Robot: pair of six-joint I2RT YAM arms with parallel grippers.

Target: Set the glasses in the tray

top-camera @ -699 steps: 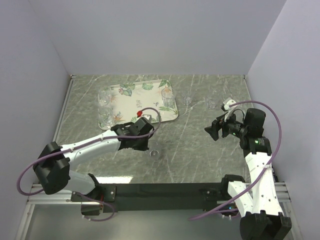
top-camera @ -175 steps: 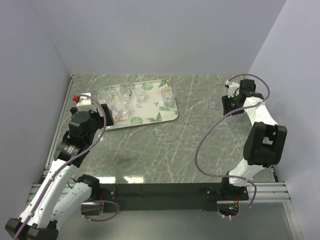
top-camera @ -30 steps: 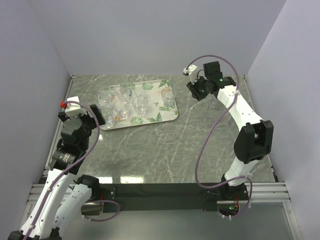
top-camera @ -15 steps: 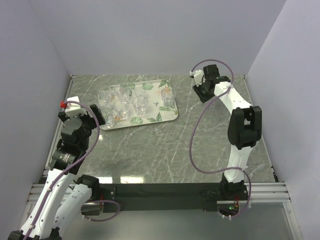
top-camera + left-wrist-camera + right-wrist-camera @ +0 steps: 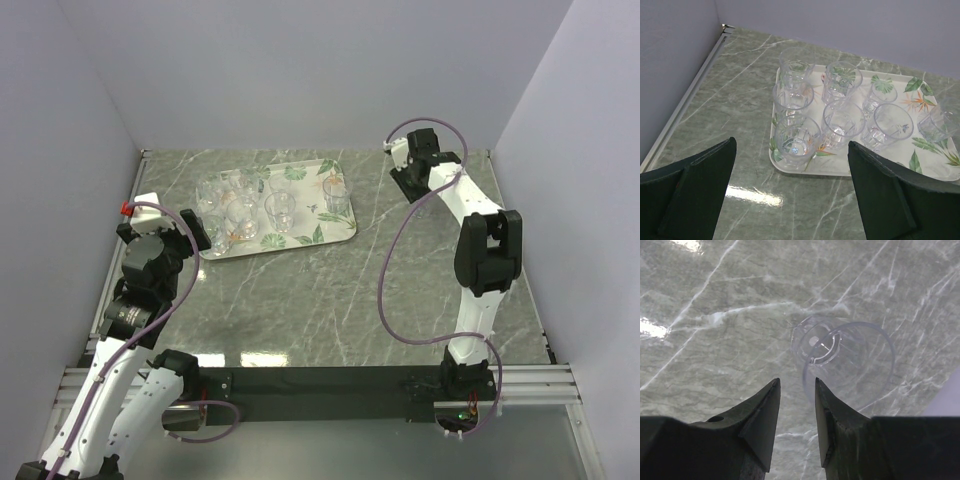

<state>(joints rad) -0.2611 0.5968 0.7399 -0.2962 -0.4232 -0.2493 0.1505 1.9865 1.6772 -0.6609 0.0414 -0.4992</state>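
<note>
Far left on the table (image 5: 330, 300): the tray (image 5: 345, 232), lying flat and slightly askew. Holds eight glasses (image 5: 842, 120), all upright, crowded in rows toward its left end, several rim to rim, with the rightmost a little apart near the right end. Leaf and flower print showing on the bare right part. Outside the tray: a lone glass (image 5: 847, 360), upright on the marble at the far right, well apart from the tray. Right gripper (image 5: 796, 384): stretched to the far side of the table, pointing down at the left edge of the lone glass. Fingers (image 5: 760, 410) drawn close with a narrow gap left between them, pinching nothing. Edge of the glass rim showing in the gap, the right finger over the glass; touching or not, cannot tell. From above, mostly hidden behind the arm, only a sliver of glass showing. Left gripper (image 5: 791, 147): spread wide, empty, raised just beside the tray's near-left corner, facing the packed glasses from the near side without touching tray or glass.
</note>
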